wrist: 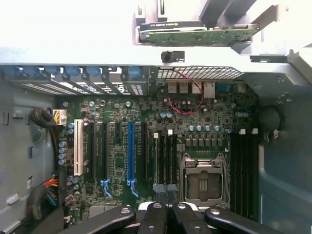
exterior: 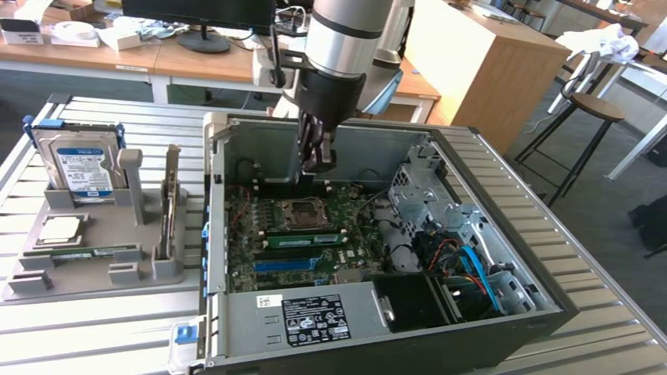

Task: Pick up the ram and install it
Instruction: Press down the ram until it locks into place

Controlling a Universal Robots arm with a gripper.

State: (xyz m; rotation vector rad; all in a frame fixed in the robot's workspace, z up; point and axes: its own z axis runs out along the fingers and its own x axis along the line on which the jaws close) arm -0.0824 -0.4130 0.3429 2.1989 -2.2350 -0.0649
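The black fingers [wrist: 155,217] of the gripper [exterior: 318,160] are pressed fully together with nothing visible between them. In the wrist view the gripper [wrist: 165,207] hangs above the green motherboard [wrist: 204,112], close to the square metal processor socket [wrist: 204,183] and the black memory slots beside it. From outside, it sits inside the open grey computer case [exterior: 501,180], just above the motherboard [exterior: 245,234], near the socket [exterior: 302,212] and the case's back wall.

The ram [exterior: 83,251], a thin green circuit-board stick, lies flat in the grey moulded holder [exterior: 94,277], toward the holder's front edge. It is well apart from the gripper and touched by nothing. The holder rests on the slatted metal table [exterior: 105,328], beside the case on the exterior view's left. The upright green expansion card [exterior: 171,203] stands at the holder's edge nearest the case.

A similar green strip [exterior: 304,238] lies across the motherboard between the socket and the long blue slot [exterior: 283,266]. I cannot tell whether it is a seated memory stick.

Judging by the stick resting in the holder, the pick-up looks not yet done, with the arm poised over the install site. Taking the stick would call for parted fingers, the arm clear of the case wall, and a grip on the stick's thin edges.
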